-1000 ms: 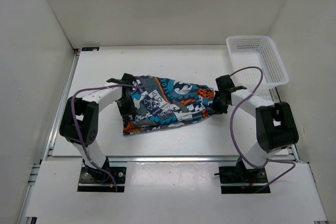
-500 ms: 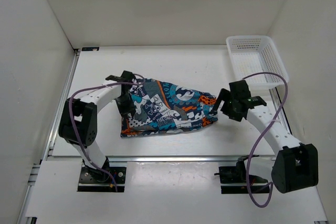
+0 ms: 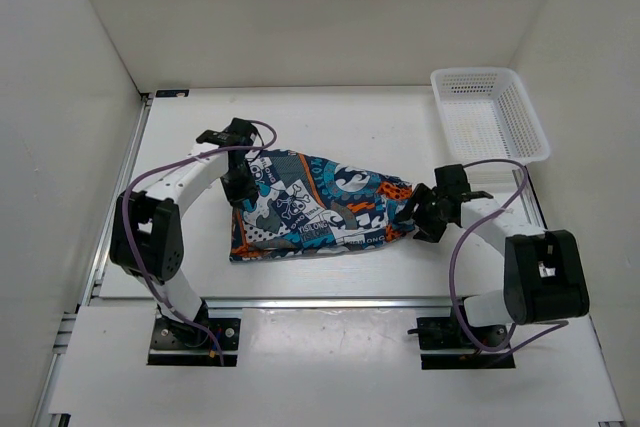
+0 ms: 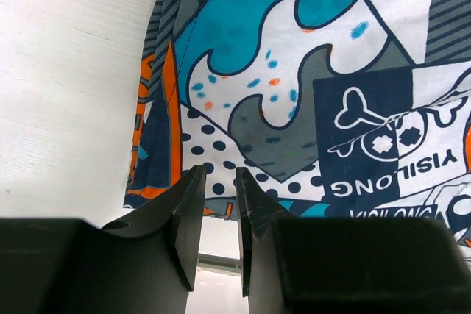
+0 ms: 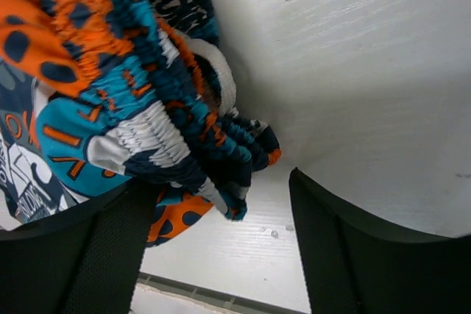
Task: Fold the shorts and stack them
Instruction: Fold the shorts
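Overhead and wrist views of the shorts lying flat on the white table, roughly at its centre, between the two arms. The garment is broad at its left end and narrows to a bunched right end. Its long axis runs left to right, and its near edge lies close to the near rim of the table.

Left gripper: it is poised over the left edge of the cloth. In the left wrist view the left gripper has its fingers drawn close together with a thin slit between them. Only the dotted fabric, the hem and the bare table beyond show through that slit, so no cloth is seen pinched. The shorts fill the area ahead of the tips, showing a teal wave patch and a navy patch with white lettering.

Right gripper: it sits at the narrow right end of the garment. In the right wrist view the right gripper has its fingers spread wide and is released. The gathered waistband of the shorts sags between and ahead of them, resting on the table and lying against one finger without being clamped.

White mesh basket: it stands at the far-right corner of the table, well apart from the garment.
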`<state>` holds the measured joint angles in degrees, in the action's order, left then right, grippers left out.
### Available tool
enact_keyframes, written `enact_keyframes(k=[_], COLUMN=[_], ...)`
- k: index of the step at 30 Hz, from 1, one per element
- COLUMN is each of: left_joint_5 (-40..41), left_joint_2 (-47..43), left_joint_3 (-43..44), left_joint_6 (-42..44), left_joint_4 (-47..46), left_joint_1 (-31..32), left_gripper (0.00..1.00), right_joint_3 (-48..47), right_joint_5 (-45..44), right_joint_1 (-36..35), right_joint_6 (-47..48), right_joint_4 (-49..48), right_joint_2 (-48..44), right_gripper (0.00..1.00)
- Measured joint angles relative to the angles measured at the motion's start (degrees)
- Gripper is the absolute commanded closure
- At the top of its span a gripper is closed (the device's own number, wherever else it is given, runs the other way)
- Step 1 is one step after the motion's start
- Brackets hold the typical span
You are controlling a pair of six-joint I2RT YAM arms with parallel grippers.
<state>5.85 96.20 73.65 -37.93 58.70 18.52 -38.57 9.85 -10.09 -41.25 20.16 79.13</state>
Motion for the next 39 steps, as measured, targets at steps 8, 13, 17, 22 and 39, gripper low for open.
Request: enact_keyframes(k=[8, 13, 17, 22, 39], left_joint_5=[-0.17, -0.31, -0.31, -0.31, -2.51], left_joint_2=[1.16, 1.49, 1.62, 1.62, 2.56], left_joint_3=[-0.22, -0.22, -0.26, -1.14, -1.18], left_joint_6=[0.24, 1.07, 1.55, 2.01, 3.34], left_joint_4=[-0.26, -0.35, -0.42, -0.39, -1.22], left_joint_1=[-0.72, -1.88, -2.67, -3.34, -5.27], left_gripper=[0.65, 0.65, 0.65, 0.65, 0.89], right_joint_3=[2.05, 1.97, 1.88, 1.29, -6.36], right_joint_5=[-0.79, -2.43, -4.13, -6.03, -20.74], right_joint_1=[0.00, -0.87, -2.27, -3.21, -4.94], right_joint_6=[-3.80, -5.22, -6.10, -6.43, -0.15], right_joint_4=[-7.69, -12.13, -14.05, -14.21, 4.52], right_joint_2=[1.88, 4.04, 5.20, 5.73, -5.44], right_gripper=[0.49, 0.64, 0.75, 0.90, 1.00])
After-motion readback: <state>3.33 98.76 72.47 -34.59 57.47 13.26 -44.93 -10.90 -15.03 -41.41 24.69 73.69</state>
